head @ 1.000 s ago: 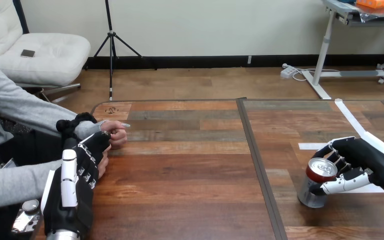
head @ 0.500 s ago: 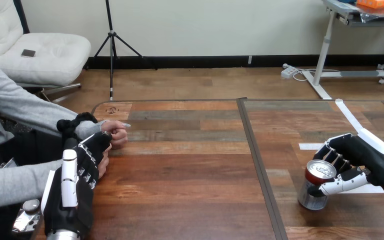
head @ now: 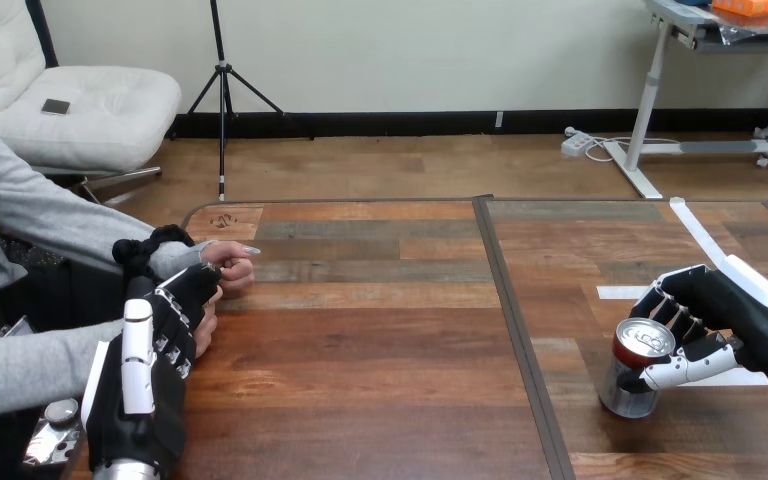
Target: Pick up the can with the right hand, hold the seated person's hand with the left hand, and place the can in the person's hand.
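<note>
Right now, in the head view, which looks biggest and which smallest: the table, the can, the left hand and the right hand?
From biggest to smallest:
1. table
2. left hand, though it sits nearest the camera, so its lead over the next one is unsure
3. right hand
4. can, gripped by the right hand

At the tabletop's (head: 380,330) left edge, the left hand (head: 163,335) covers most of the person's nearer hand (head: 207,322); whether it holds it cannot be told. Near the tabletop's right edge, the right hand (head: 725,312) hides part of the can's (head: 630,388) right side
</note>
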Available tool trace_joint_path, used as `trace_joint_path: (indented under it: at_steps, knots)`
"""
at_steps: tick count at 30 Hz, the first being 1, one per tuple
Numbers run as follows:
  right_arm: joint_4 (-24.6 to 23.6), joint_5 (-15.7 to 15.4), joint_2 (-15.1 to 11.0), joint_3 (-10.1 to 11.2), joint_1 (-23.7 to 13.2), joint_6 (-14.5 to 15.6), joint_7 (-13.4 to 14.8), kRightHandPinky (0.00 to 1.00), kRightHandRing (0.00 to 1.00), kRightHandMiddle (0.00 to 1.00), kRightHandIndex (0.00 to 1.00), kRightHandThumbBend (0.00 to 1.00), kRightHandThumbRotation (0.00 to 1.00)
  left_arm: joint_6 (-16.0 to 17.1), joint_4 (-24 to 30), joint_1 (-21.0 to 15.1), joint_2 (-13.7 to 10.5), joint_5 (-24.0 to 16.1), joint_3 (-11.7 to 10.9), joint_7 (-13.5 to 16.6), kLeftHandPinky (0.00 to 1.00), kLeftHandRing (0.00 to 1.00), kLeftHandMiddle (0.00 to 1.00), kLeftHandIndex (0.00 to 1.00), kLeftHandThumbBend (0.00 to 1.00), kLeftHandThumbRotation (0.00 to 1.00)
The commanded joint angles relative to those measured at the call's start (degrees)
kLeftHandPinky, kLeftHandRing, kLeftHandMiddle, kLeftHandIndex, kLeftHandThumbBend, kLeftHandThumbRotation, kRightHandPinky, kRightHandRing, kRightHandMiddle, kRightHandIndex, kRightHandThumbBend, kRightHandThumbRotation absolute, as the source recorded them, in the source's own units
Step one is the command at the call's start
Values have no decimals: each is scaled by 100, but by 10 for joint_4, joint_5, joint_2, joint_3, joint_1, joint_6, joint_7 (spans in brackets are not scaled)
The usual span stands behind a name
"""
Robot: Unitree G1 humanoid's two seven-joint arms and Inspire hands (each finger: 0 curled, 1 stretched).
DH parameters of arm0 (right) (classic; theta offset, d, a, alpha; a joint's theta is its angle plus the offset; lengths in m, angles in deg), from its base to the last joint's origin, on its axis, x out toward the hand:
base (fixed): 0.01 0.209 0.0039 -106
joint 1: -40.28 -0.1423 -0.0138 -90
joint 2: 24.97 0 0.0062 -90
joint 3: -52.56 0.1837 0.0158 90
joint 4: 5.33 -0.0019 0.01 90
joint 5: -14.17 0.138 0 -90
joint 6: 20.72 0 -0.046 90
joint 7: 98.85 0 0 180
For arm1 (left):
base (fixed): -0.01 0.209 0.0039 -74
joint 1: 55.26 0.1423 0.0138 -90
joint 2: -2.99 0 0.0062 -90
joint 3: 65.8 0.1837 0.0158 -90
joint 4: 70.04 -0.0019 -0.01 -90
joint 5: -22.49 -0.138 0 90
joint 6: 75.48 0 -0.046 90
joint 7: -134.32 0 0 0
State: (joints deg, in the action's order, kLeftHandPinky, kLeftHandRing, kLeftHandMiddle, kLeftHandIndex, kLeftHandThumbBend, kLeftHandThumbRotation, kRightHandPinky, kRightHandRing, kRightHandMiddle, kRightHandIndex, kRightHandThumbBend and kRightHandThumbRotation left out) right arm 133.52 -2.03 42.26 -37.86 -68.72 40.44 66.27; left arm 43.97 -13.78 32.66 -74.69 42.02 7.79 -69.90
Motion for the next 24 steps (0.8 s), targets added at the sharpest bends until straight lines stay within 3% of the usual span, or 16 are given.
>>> trace_joint_path:
  at_steps: [1, 12, 24]
  knots:
    - [-6, -2, -18, 5, -45, -19, 27, 35, 38, 42, 43, 77, 0, 4, 30, -18, -7, -3, 8, -4, 98, 90, 82, 71, 46, 100]
    - [-2, -10, -17, 4, -43, -34, 50, 35, 38, 41, 43, 78, 0, 1, 33, -18, -6, -3, 8, -1, 98, 89, 81, 71, 45, 100]
    - [-8, -3, -12, 8, -41, -44, 53, 35, 37, 41, 43, 76, 0, 1, 31, -19, -6, 1, 7, -6, 98, 89, 81, 71, 44, 100]
